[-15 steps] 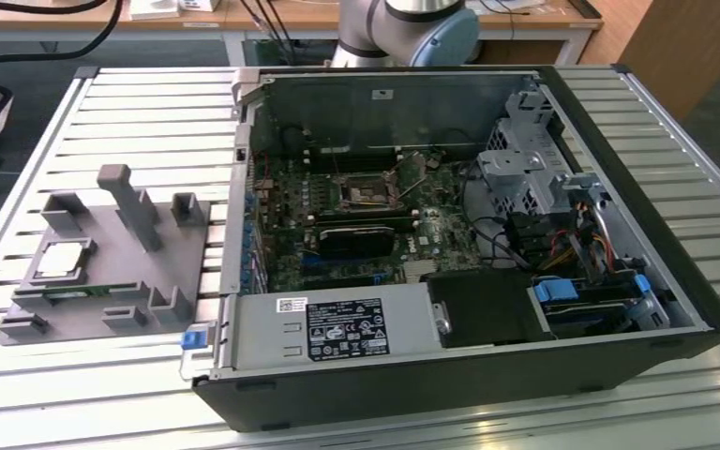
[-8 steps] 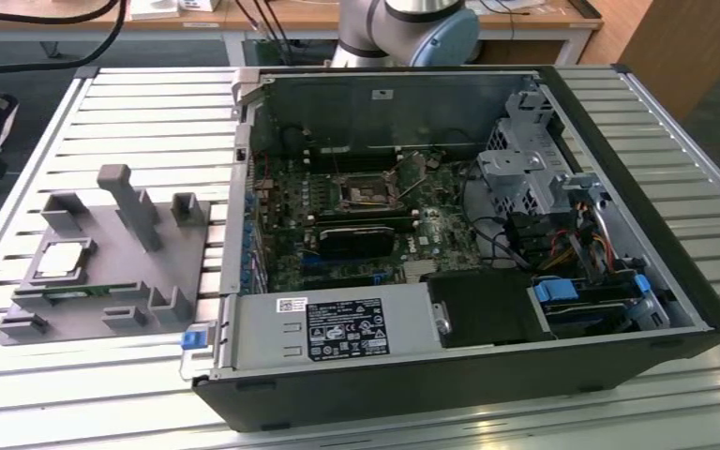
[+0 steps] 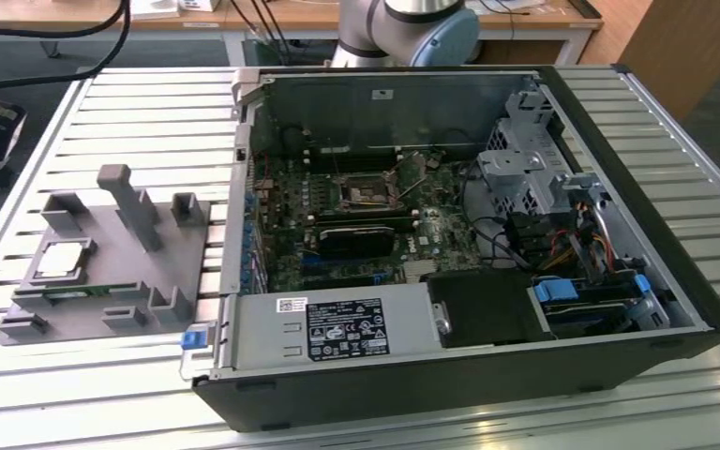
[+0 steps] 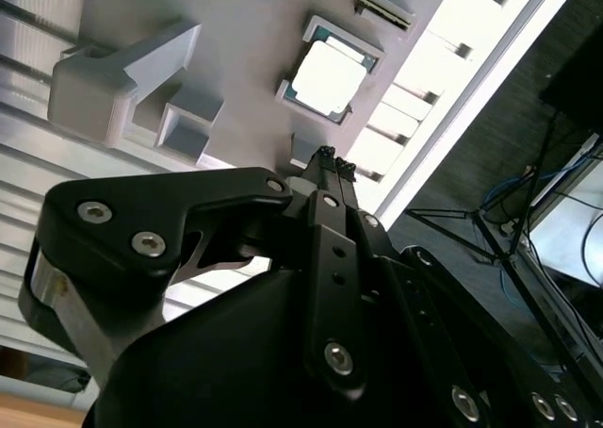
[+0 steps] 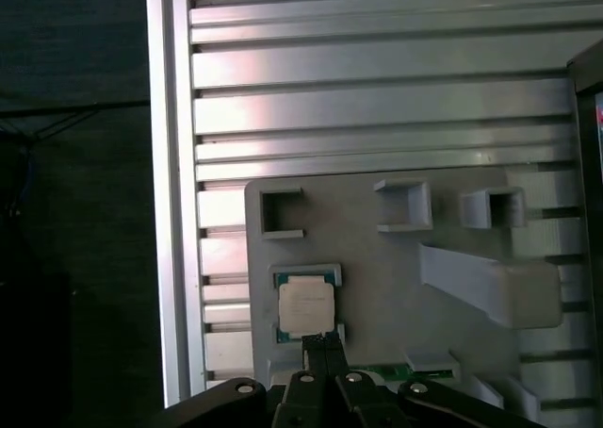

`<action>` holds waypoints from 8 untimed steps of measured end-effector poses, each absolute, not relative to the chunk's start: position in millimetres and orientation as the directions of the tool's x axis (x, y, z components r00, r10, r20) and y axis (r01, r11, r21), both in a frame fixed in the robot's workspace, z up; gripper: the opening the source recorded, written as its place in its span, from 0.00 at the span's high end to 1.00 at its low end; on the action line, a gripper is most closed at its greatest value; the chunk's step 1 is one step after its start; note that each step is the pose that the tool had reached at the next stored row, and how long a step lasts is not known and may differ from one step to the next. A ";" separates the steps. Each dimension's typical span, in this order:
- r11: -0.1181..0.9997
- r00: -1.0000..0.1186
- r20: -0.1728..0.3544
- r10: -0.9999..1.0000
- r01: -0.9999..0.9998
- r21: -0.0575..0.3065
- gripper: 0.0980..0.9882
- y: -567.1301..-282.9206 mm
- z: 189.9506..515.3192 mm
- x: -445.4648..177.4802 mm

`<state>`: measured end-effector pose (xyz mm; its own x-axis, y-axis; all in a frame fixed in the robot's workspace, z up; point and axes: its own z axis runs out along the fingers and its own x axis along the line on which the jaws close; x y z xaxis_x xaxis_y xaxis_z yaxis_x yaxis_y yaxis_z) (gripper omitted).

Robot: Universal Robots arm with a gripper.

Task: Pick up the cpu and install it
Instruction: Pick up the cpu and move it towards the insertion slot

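The cpu (image 3: pixel 63 260) is a small square chip with a shiny silver top, lying flat in a recess of the grey fixture (image 3: pixel 147 272) at the exterior view's left. Both wrist views look down on it: cpu (image 4: pixel 330 74), cpu (image 5: pixel 306 307). My gripper (image 5: pixel 323 345) hovers above the fixture, its black fingers pressed together with nothing between them. Their tips line up just beside the chip's edge; gripper (image 4: pixel 330 161). The motherboard socket (image 3: pixel 367 194) sits inside the open computer case (image 3: pixel 660 281).
The fixture carries upright grey posts (image 3: pixel 128 202) and a long green memory stick (image 3: pixel 72 295) near the cpu. It rests on a slatted metal table (image 3: pixel 147 103). The arm's base (image 3: pixel 404 28) stands behind the case. Cables and drive bays crowd the case's right side.
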<state>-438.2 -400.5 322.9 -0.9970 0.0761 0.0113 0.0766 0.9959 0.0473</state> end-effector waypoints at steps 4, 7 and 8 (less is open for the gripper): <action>0.996 -0.997 0.011 0.076 0.077 0.048 0.96 -400.5 317.9 -438.2; 0.996 -0.997 0.011 0.076 0.077 0.049 0.83 -400.6 314.6 -438.2; 0.996 -0.997 0.011 0.076 0.077 0.049 0.76 -400.6 313.6 -438.2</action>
<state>-438.2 -400.6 313.6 -0.9970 0.0761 0.0113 0.0765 0.9959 0.0492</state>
